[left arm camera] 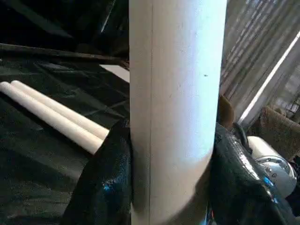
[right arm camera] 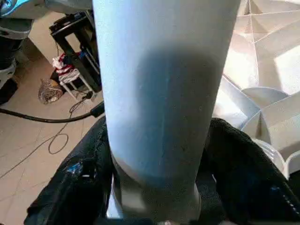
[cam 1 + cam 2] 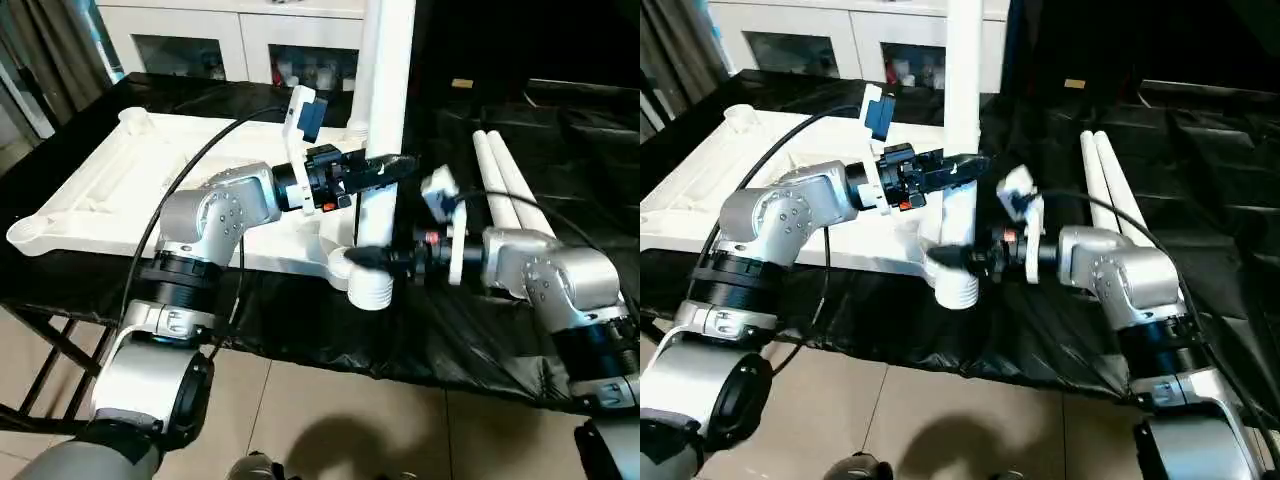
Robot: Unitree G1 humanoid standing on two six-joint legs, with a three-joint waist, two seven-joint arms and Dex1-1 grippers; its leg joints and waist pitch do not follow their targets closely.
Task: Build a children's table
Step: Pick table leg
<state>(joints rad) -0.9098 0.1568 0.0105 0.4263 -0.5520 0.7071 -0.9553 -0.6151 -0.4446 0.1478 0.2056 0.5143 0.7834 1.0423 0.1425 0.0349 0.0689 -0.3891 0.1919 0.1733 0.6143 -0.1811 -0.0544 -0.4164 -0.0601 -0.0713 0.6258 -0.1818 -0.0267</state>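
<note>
Step in hand, by my read: fitting a leg into a corner socket of the children's table [image 3: 150, 170], which lies upside down, ribbed side up, on the black-sheeted tabletop [image 3: 560, 130], w/ its near corner close to the front edge. The leg [image 3: 385, 120] is held upright beside the socket [image 3: 370, 285] at that near corner. Left claw [image 3: 385, 168] is clamped around the leg higher up, one finger [image 1: 101, 187] each side of the tube in the left wrist view. Right claw [image 3: 375, 257] sits low, just above the threaded end; in the right wrist view its fingers [image 2: 75, 187] flank the tube's base, but can't tell if they're squeezing it or slack around it. Two spare legs [image 3: 510, 180] lie side by side on the sheet to the robot's right, well apart from the work. The leg isn't seated yet; its threaded end is in plain view. Next move prob calls for keeping the leg vertical, moving it over the socket and pressing or twisting it home, w/ the low claw steadying the base, then letting go and reaching for a spare leg. Risk: the corner lies close to the edge, so a hard push could slide the top.
</note>
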